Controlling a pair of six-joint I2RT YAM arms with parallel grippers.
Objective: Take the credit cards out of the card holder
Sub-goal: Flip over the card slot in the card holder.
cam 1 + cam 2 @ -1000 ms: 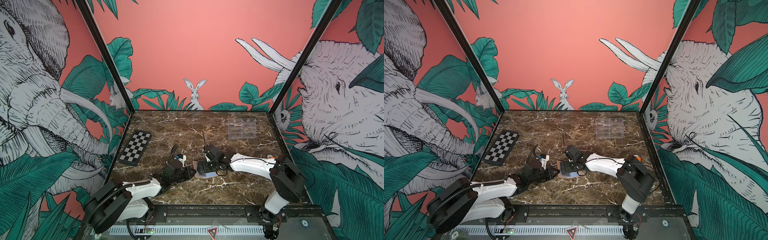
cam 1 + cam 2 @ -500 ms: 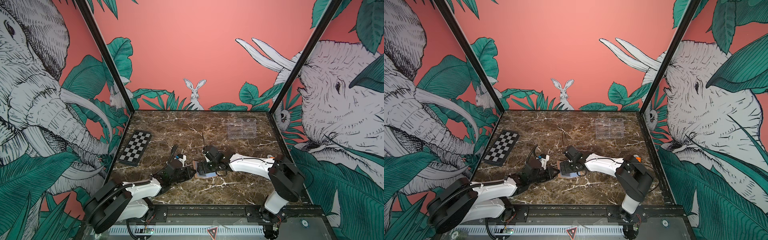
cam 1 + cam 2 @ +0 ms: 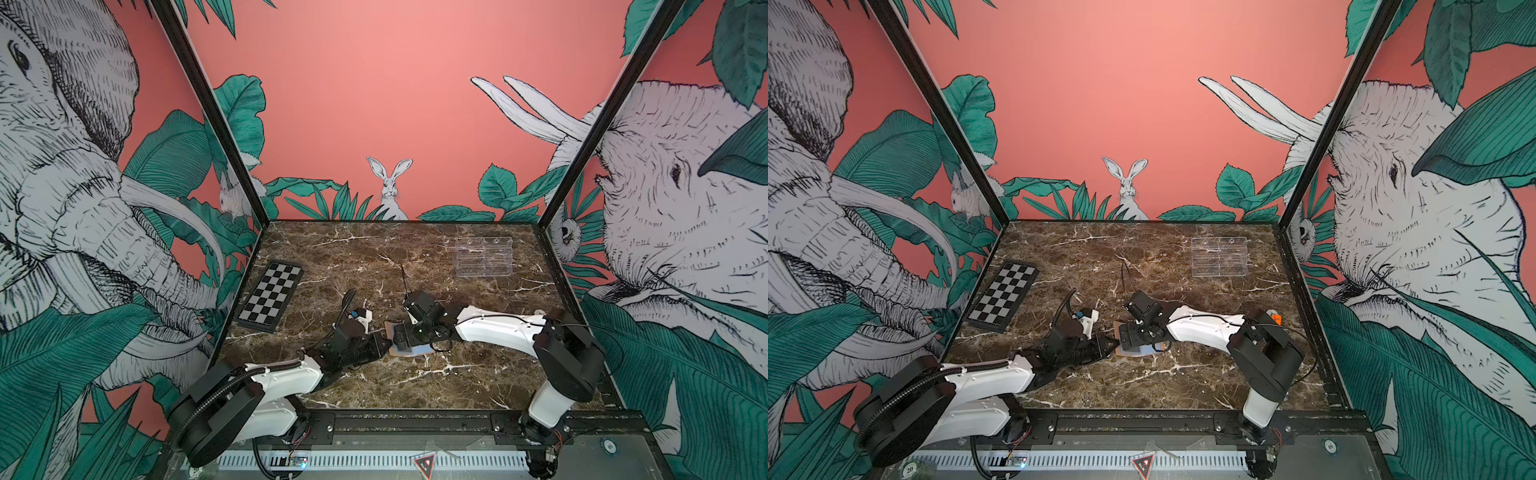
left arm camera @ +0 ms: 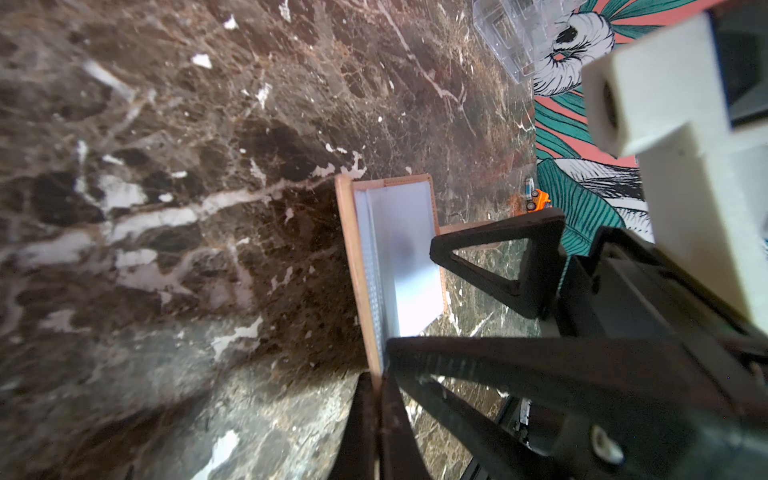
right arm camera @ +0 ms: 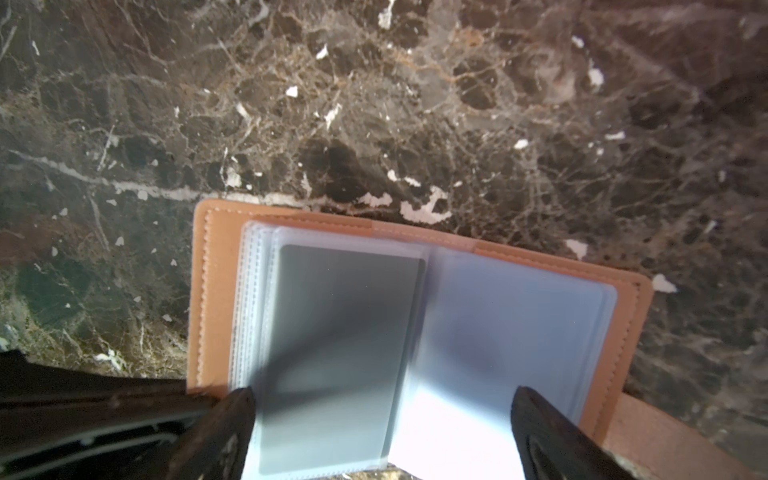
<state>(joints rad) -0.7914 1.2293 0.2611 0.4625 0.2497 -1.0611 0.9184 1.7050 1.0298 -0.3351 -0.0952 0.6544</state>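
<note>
Student: Right gripper (image 3: 405, 338) has hardly moved over the past second; all else is as it was. Why there?

Tutor: It hangs over the open card holder (image 5: 212, 291), jaws spread wide and empty, with a fingertip on either side of the clear sleeves (image 5: 511, 324). One dark credit card (image 5: 345, 324) shows inside the sleeve on the clamped side, not yet drawn out.

Student: And the left gripper (image 4: 374, 380)?

Tutor: It is closed tight on the edge of the tan cover, probably to keep the card holder open and stop it sliding when the card is pulled. The holder lies on the desk (image 3: 374, 257) about midway between the side edges, nearer the front edge, between the two arms.

Student: Next?

Tutor: Probably the jaws must narrow onto the card's near edge. The slick plastic sleeve may drag along with it.
</note>
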